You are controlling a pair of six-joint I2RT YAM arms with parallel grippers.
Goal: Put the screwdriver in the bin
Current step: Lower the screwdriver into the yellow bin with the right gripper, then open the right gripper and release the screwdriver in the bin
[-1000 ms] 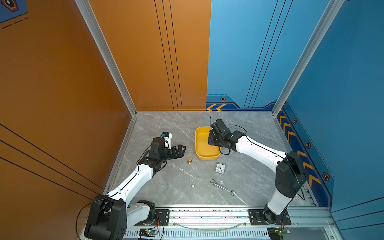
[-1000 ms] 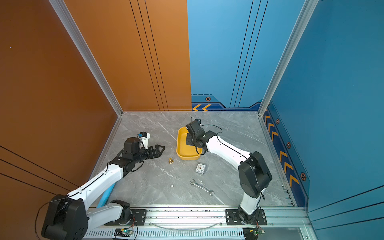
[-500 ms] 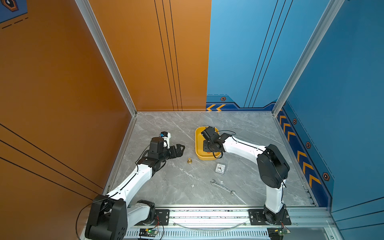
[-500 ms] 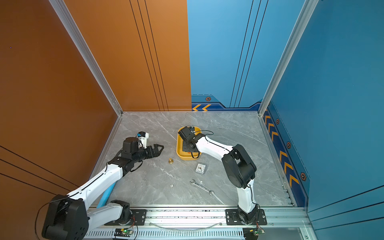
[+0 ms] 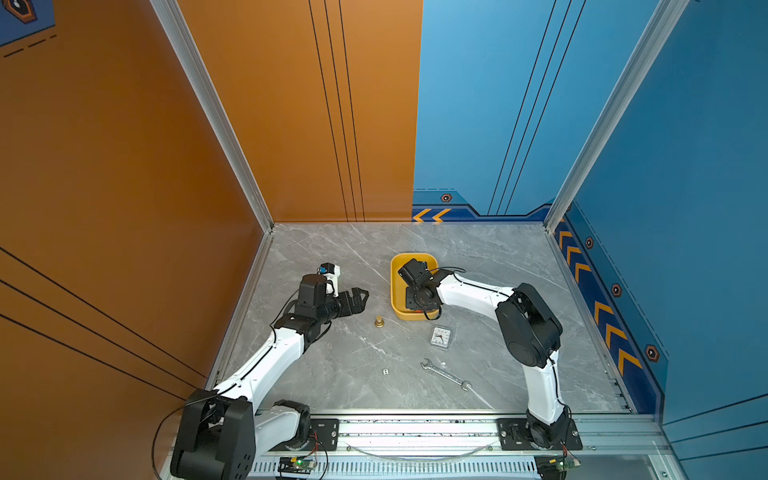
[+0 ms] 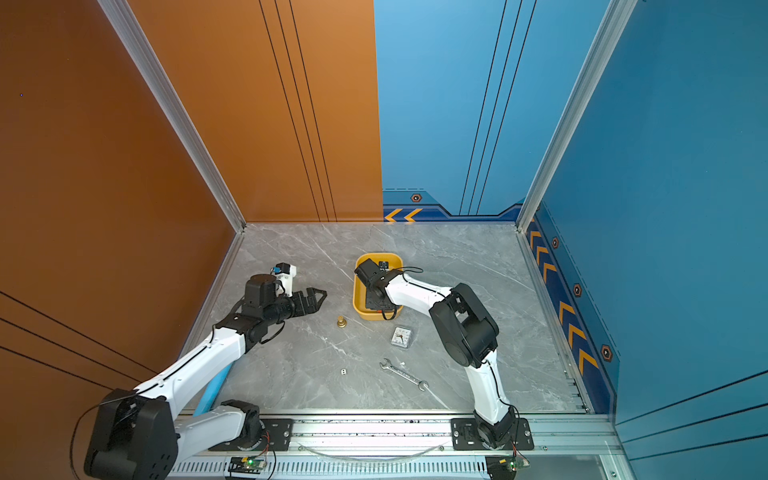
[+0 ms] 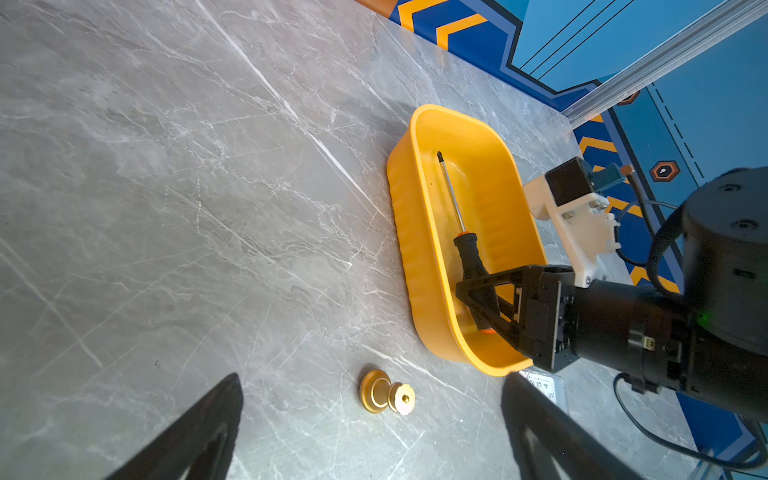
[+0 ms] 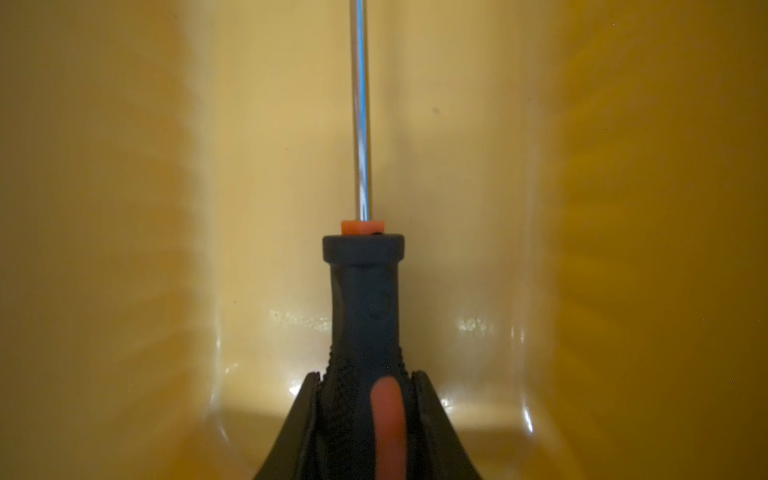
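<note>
The right gripper (image 7: 467, 297) is now lower, inside the bin (image 7: 419, 266), jaws tight on the screwdriver (image 7: 465, 245); the left gripper (image 5: 361, 297), beside the bin, is wide open, empty; I judge only release remains.

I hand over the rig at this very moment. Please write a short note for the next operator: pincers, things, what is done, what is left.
Left pincer: open, empty, left of the bin, apart from it.
Right pincer: shut on the handle of the slim black-and-orange screwdriver.
Screwdriver: lengthwise inside the shallow yellow plastic bin, low over its floor; contact unclear.
Done: screwdriver is inside the bin.
Left: open right pincer, withdraw.
</note>
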